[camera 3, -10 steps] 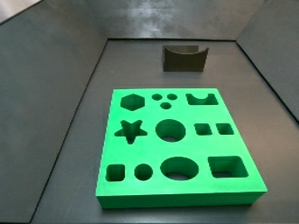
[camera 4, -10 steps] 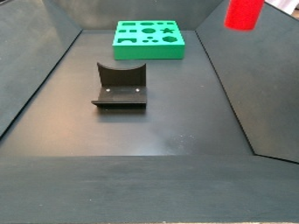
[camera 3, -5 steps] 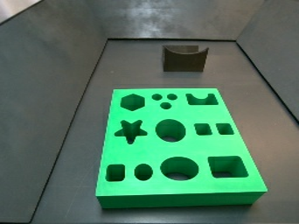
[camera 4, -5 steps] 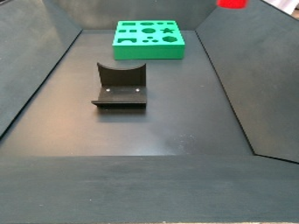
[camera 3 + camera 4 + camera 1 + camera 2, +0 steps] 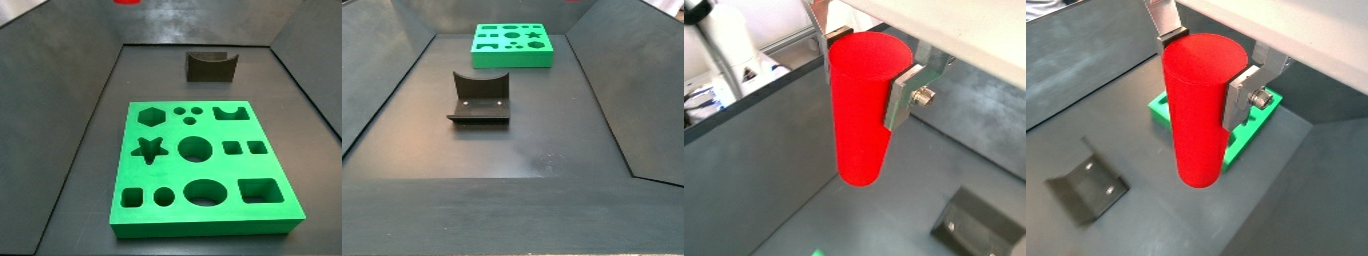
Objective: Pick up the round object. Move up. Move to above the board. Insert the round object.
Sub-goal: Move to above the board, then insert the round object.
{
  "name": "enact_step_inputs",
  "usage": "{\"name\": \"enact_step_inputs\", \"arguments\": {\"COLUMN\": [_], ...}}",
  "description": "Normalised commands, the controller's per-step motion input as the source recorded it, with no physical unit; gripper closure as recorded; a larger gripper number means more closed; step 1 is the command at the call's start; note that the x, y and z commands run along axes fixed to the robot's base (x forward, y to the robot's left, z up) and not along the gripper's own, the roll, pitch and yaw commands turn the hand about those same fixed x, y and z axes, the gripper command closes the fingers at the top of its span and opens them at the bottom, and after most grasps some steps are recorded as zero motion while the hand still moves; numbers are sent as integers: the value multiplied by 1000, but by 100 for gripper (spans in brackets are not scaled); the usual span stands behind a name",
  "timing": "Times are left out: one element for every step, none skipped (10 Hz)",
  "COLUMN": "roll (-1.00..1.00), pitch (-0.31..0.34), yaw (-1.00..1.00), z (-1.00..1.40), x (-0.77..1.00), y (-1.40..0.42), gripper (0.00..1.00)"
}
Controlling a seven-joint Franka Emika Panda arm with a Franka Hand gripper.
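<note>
Since the earlier side frames the round object has climbed out of the upper right corner where it showed a second ago — it now appears only as a red sliver at the top edge, upper left, of a side view. Board and fixture lie where they lay before.

Dark grey matte floor fills the lower half of a side view, fenced by sloping dark panels on either hand; the same floor shows bare at the left of the board. The board, bright green and flat with its star, hexagon, round and square holes, sits in the middle of that frame, and small at the upper centre of the opposite side view. The fixture stands mid-frame, well apart from the board; it is at the upper centre beyond the board.

In both wrist views the gripper is clamped on the round object, which hangs upright, its upper part between the fingers — silver plates pressed against its sides. Below it in a wrist view lie the board and the fixture, with clear air between peg tip and floor.
</note>
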Motion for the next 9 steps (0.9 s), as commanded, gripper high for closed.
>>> {"name": "enact_step_inputs", "arguments": {"roll": [-8, -17, 4, 8, 27, 49, 71, 62, -54], "pitch": [93, 80, 65, 60, 54, 48, 46, 46, 56], "yaw": [6, 9, 2, 10, 11, 10, 6, 7, 0], "z": [-73, -70, -68, -66, -64, -44, -20, -1, -900], "x": [451, 462, 472, 488, 514, 403, 251, 185, 620], "y": [-1000, -1000, -1000, -1000, -964, -709, -379, -264, -40], "gripper": [100, 100, 100, 100, 100, 100, 100, 100, 100]}}
